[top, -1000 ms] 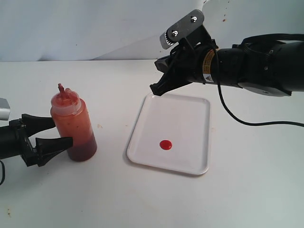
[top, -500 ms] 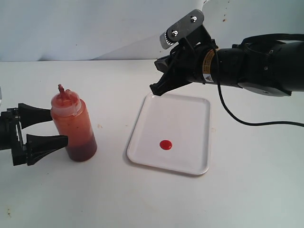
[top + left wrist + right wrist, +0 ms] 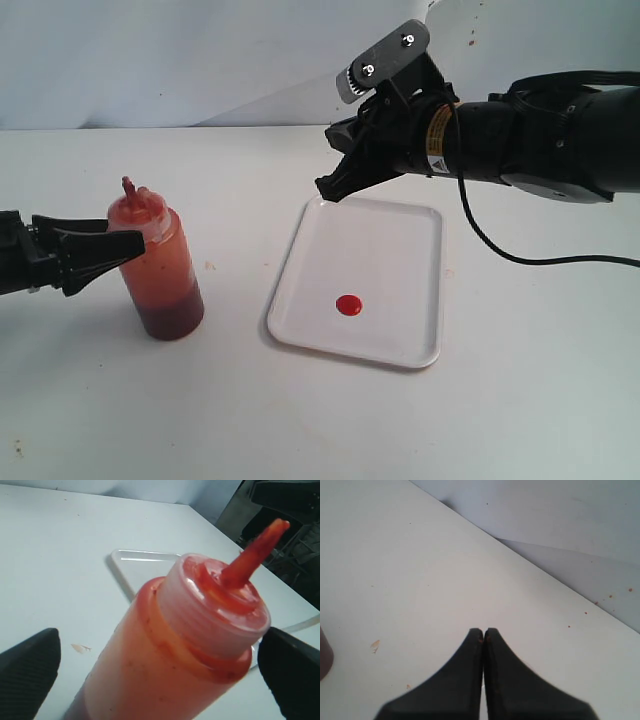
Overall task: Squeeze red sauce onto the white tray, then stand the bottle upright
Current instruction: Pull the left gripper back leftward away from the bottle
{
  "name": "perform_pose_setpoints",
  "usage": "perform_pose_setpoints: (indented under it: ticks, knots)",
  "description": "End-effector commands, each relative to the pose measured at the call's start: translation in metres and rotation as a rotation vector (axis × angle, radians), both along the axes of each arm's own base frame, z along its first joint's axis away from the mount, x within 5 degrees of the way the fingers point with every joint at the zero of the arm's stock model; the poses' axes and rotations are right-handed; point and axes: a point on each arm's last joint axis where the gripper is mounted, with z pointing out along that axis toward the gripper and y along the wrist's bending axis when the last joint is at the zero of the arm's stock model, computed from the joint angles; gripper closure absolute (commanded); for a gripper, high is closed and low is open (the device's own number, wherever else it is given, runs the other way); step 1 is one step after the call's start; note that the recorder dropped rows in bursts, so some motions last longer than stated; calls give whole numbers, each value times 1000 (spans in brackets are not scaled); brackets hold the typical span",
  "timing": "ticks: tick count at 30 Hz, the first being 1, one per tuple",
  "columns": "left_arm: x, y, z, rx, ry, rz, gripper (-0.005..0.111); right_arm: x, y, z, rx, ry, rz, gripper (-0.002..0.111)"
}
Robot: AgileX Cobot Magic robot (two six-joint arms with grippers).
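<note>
Left gripper [image 3: 137,246]: jaws spread wide, gripping nothing; the black ribbed fingers [image 3: 27,672] stand on either side of the bottle's upper part, and the wrist view shows a gap at each side.
Bottle: translucent cylindrical plastic squeeze bottle [image 3: 160,278] stands upright on the table between those open jaws, its walls smeared orange-red.
Nozzle: pointed red tip [image 3: 252,555] rises from the clear ribbed cap, above the level of the left fingertips.
Sauce in bottle: thick dark red sauce [image 3: 172,315] is settled at the base, below the left fingers.
White tray: flat rectangular white plastic tray with rounded corners [image 3: 390,245] lies beyond the bottle from the left gripper, well apart from it.
Sauce on tray: a small round red blob [image 3: 348,305] sits on the tray, clear of its rim, well below the right gripper.
Right gripper [image 3: 328,190]: black jaws pressed together, tips meeting, holding nothing; it hangs over the tray's back left corner.
Table: plain white surface [image 3: 300,420] lies under both grippers, with a few small brownish specks.
</note>
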Motion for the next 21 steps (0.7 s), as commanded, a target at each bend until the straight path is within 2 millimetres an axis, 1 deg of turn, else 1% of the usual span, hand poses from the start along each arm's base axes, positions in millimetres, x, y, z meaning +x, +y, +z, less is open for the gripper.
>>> perform_pose_setpoints:
  ticks: [1, 9, 12, 15, 17, 20, 21]
  knots:
    - [2, -1, 5, -21, -5, 9, 2, 0, 2, 3, 11, -12, 12, 108]
    - [1, -2, 7, -13, -11, -2, 2, 0, 2, 3, 12, -12, 12, 108]
    - [-3, -4, 16, 9, -32, -36, 2, 0, 2, 3, 12, -12, 12, 108]
    - [-11, -6, 33, 37, -49, -79, 2, 0, 2, 3, 12, -12, 12, 108]
    - [-19, -9, 41, 45, -55, -89, 2, 0, 2, 3, 12, -12, 12, 108]
    - [-34, -14, 50, 50, -107, -66, 6, 0, 2, 3, 12, -12, 12, 108]
    - [-40, -16, 54, 49, -127, -51, 10, 0, 2, 3, 12, -12, 12, 108]
